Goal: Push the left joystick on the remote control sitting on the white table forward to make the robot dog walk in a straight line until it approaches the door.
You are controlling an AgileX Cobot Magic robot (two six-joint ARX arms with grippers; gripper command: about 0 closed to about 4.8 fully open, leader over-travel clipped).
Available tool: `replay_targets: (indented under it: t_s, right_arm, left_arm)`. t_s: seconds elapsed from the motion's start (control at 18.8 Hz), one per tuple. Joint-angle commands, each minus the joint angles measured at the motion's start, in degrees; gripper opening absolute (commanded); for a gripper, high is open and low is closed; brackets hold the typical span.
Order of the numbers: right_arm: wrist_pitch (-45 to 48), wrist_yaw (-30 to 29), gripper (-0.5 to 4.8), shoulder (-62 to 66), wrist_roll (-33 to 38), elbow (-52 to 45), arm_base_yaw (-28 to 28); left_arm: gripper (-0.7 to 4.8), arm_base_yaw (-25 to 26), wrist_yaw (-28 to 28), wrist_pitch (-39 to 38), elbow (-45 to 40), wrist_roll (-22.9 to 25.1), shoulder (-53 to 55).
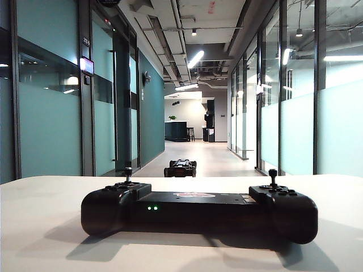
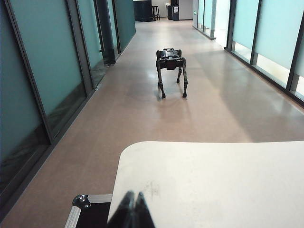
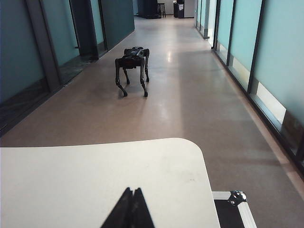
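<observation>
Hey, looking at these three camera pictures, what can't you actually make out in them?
- Exterior view: the robot dog shows only its top; the white table edge hides its legs.
- Exterior view: neither arm appears.
- Both wrist views: the remote control and left joystick fall outside the frame.
- Wrist views: the left gripper and right gripper are cut off by the picture edge; only shut fingertips show.

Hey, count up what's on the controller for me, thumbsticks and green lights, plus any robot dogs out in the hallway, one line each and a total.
Thumbsticks on the remote control: 2, the left joystick and the right one
Green lights: 2
Robot dog: 1
Total: 5
</observation>
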Motion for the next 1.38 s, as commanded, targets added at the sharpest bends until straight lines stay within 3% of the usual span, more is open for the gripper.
replay_targets:
  t_s: [0.05,0.43,0.53,0.91,1.12,1.28,1.38]
  right_arm:
    - [0.9,-0.1,-0.05,-0.2,0.0,-0.3,0.0]
    - [0.6,-0.1,-0.05,-0.2,0.0,-0.2,0.0]
    - [0.6,-0.2,-0.05,-0.2,0.1,1.4,0.0]
    - [-4.4,-2.1,-0.05,6.8,5.3,16.1,0.0]
    - [-12.5,-7.5,-0.05,17.2,9.7,27.3,0.0]
    - [-22.9,-7.6,-0.05,24.8,11.3,35.2,0.1]
    - [-24.9,-7.6,-0.05,28.0,12.8,37.9,0.6]
  left_arm:
    - [-0.05,0.0,0.1,1.6,0.2,0.0,0.0]
    - [-0.05,0.0,0.1,1.6,0.3,0.0,0.0]
    - [-0.05,0.0,0.1,1.5,1.2,-3.1,0.0]
    - [-0.05,0.0,2.5,-2.1,12.1,-13.8,5.9]
    - [-0.06,-0.1,9.3,-4.2,20.5,-14.2,16.9]
    - [-0.05,-0.2,10.9,-8.4,26.4,-15.1,23.3]
    - [-0.05,-1.3,12.4,-11.0,29.9,-15.8,26.7]
